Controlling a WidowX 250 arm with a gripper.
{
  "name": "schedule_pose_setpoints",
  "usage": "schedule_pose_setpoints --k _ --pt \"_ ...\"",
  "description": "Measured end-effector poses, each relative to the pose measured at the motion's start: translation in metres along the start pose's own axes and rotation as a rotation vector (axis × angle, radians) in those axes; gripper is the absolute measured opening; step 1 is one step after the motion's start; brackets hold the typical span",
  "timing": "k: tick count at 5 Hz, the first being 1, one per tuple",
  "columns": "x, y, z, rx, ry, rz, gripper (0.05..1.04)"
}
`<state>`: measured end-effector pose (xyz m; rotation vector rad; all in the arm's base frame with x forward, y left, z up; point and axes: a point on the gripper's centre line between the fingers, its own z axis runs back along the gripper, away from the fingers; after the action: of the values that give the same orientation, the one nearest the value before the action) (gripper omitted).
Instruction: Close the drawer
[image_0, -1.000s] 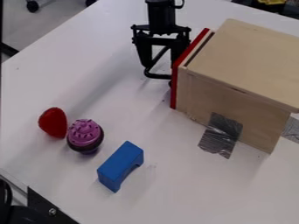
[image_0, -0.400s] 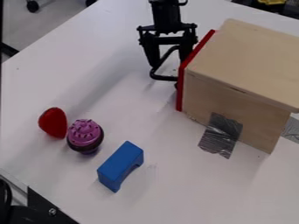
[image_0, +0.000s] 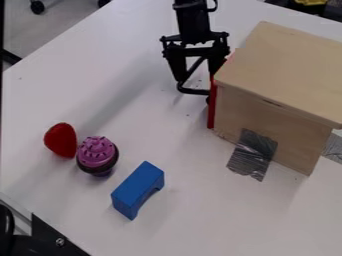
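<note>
The black gripper (image_0: 197, 75) is low at the left side of the wooden box, near the top of the view, with its fingers spread apart. Its right finger is beside the red drawer front (image_0: 212, 107), and a black bar-like handle (image_0: 195, 91) juts out from that front between and below the fingers. Whether the gripper touches the front is hard to tell. The red front now stands close against the wooden box (image_0: 280, 70), with no gap showing between them. Part of the front is hidden behind the right finger and the box's top.
A red strawberry-like toy (image_0: 61, 140), a purple-topped cupcake toy (image_0: 97, 155) and a blue block (image_0: 137, 190) lie on the white table (image_0: 200, 210), lower left of the box. Grey tape (image_0: 252, 154) holds the box's near side.
The gripper has moved right and slightly down. The red front and its handle have shifted right toward the box, and the gap that showed behind the front is gone.
</note>
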<state>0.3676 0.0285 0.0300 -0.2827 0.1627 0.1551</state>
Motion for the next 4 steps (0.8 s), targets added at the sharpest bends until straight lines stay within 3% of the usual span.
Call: schedule_pose_setpoints --k 2,4 --pt "-0.0091 -0.0107 -0.0117 -0.032 0.041 -0.027 0.998" --pt "-0.0099 -0.0122 -0.0121 -0.043 0.042 -0.031 0.998"
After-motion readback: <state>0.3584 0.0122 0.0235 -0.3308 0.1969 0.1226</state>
